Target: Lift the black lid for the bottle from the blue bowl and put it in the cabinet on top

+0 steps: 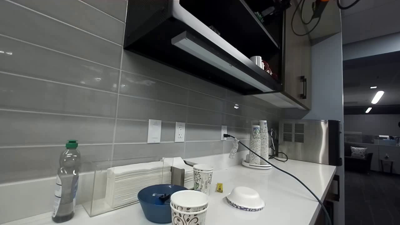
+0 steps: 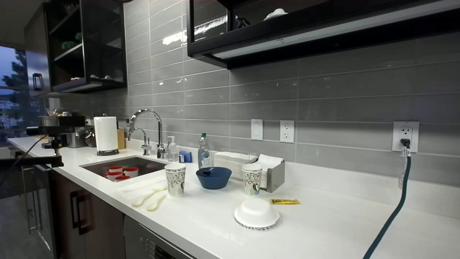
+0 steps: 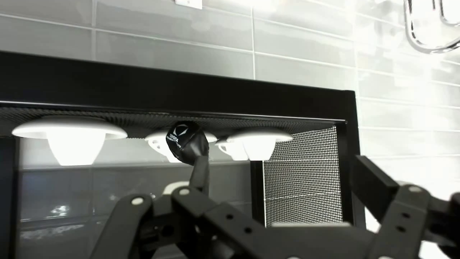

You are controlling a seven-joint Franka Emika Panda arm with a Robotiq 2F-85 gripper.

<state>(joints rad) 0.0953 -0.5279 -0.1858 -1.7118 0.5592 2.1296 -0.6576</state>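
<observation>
Gripper (image 3: 282, 167) wide apart at cabinet (image 3: 172, 84)

Nothing between its fingers. Black lettered piece (image 3: 187, 144) near one fingertip, in front of white cups (image 3: 75, 145). Another dark piece (image 1: 164, 197) in the blue bowl (image 1: 154, 211) on the desk (image 2: 323, 223), paper cups (image 2: 176, 181) left and right in an exterior view. Can't tell which is the lid.
</observation>
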